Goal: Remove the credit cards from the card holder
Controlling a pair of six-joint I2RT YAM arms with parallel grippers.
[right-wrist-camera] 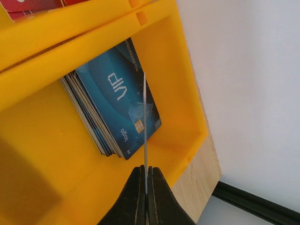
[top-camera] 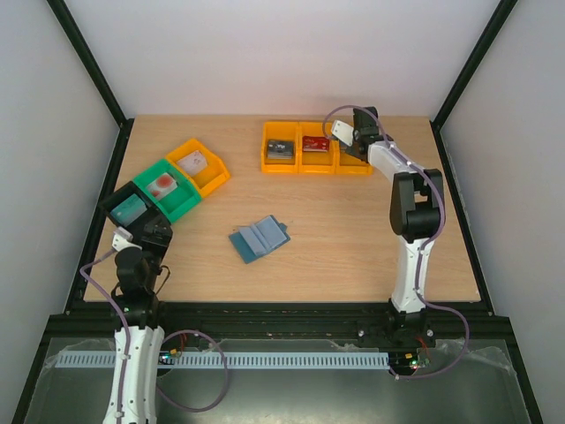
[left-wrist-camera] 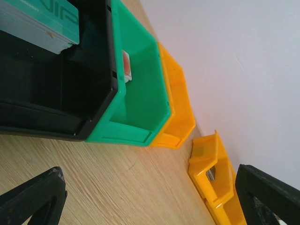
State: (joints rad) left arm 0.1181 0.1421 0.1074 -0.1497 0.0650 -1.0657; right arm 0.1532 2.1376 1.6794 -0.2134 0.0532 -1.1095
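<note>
The card holder, a teal-blue wallet, lies open like a book on the table's middle. My right gripper is shut on a thin credit card, seen edge-on, held above the rightmost orange bin. That bin holds a stack of blue cards. In the top view the right gripper shows its own white bracket. My left gripper is open and empty, low over the table beside the black bin; in the top view the left gripper sits at the near left.
A row of three orange bins stands at the back with grey, red and blue cards. A diagonal row at left: orange bin, green bin, black bin with a teal card. Black frame posts line both sides.
</note>
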